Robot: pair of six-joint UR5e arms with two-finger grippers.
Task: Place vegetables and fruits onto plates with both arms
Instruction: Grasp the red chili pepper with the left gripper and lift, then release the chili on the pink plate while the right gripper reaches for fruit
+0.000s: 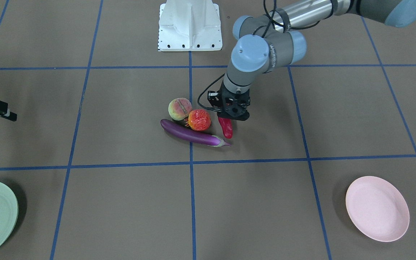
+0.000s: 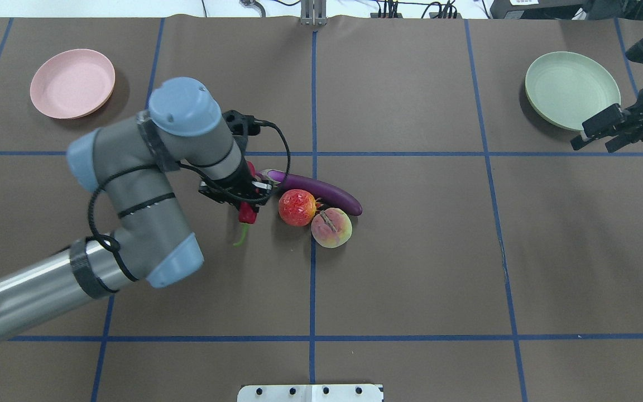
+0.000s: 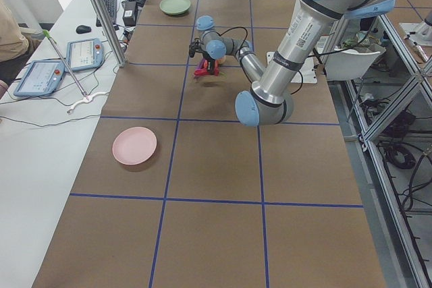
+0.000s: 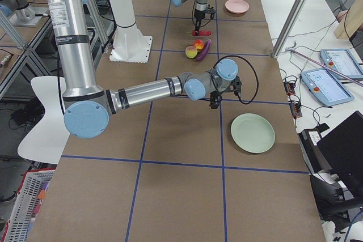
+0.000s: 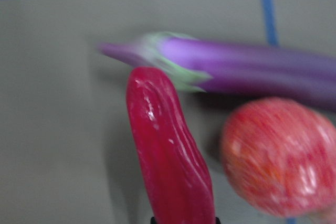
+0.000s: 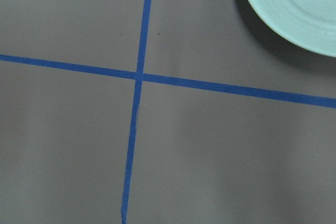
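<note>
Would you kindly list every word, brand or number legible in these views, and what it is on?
No text can be quoted as read.
Lettering on the left arm wrist: too blurred.
Lettering on the right arm upright tube: too small.
Tablet screens: too small.

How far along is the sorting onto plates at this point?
Done: nothing; the pink plate and green plate are both empty. In hand: the left hand grips the chili beside the pile. Left: eggplant, peach and bumpy red fruit lie mid-table; the right hand hovers open by the green plate.
</note>
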